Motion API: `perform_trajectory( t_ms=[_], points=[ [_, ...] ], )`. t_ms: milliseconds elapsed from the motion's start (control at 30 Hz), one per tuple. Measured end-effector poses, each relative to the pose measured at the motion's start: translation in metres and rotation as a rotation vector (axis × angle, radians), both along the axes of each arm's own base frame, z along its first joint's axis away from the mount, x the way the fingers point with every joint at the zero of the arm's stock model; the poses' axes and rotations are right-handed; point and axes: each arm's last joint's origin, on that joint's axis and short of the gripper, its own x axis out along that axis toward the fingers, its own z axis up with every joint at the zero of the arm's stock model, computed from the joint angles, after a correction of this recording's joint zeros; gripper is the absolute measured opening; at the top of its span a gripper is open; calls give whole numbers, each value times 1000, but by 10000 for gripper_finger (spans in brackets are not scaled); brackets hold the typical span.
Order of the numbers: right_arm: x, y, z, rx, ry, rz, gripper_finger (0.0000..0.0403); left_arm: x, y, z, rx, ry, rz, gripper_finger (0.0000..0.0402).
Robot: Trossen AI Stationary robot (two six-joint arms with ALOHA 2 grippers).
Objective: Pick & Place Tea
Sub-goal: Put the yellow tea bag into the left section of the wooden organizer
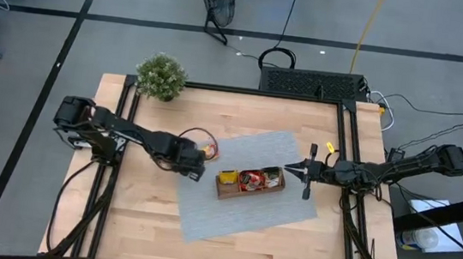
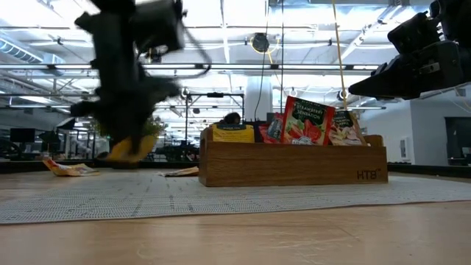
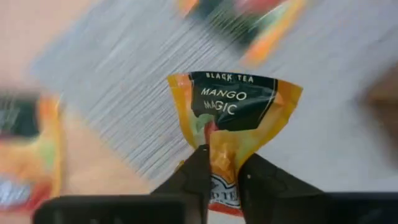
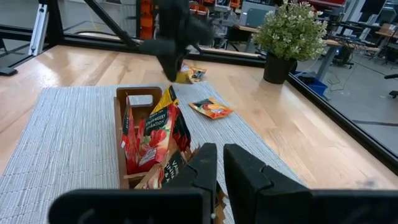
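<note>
My left gripper [image 1: 196,167] hovers over the grey mat's left part, left of the wooden tray [image 1: 249,184], and is shut on an orange-yellow tea sachet [image 3: 233,118] printed "Mango Magic". The tray [image 2: 291,166] stands on the mat with red [image 2: 305,121] and yellow [image 2: 232,132] sachets upright in its compartments. Loose sachets [image 4: 211,107] lie flat on the table and mat beyond the tray's left end. My right gripper [image 4: 221,163] is shut and empty, raised just off the tray's right end. My left gripper pinches the orange-yellow sachet between its two fingers [image 3: 198,174] across its lower middle, where the foil is crumpled together. The fingers come from above. In the low view the sachet [image 2: 132,151] hangs below the gripper, lifted clear of the mat.
A small potted plant [image 1: 161,76] stands at the table's far left corner. The grey mat [image 1: 230,224] has bare room near and left of the tray. More loose sachets [image 2: 70,168] lie on the wood to the mat's left. Black frame rails run along the table's sides.
</note>
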Motion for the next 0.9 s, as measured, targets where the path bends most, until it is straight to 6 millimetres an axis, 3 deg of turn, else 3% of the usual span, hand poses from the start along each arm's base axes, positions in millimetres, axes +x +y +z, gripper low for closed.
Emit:
perform_trajectory(
  t_ms=[233, 467, 667, 900],
  points=[
    [0, 0, 0, 0, 0, 0, 18, 36, -16, 50, 119, -266, -222, 26],
    [0, 0, 0, 0, 0, 0, 18, 61, -53, 75, 263, -627, -630, 53],
    [0, 0, 0, 0, 0, -1, 18, 71, -65, 67, 351, -670, -766, 72],
    [0, 0, 1, 2, -8, 0, 18, 88, -52, 32, 379, -577, -787, 58]
  ],
)
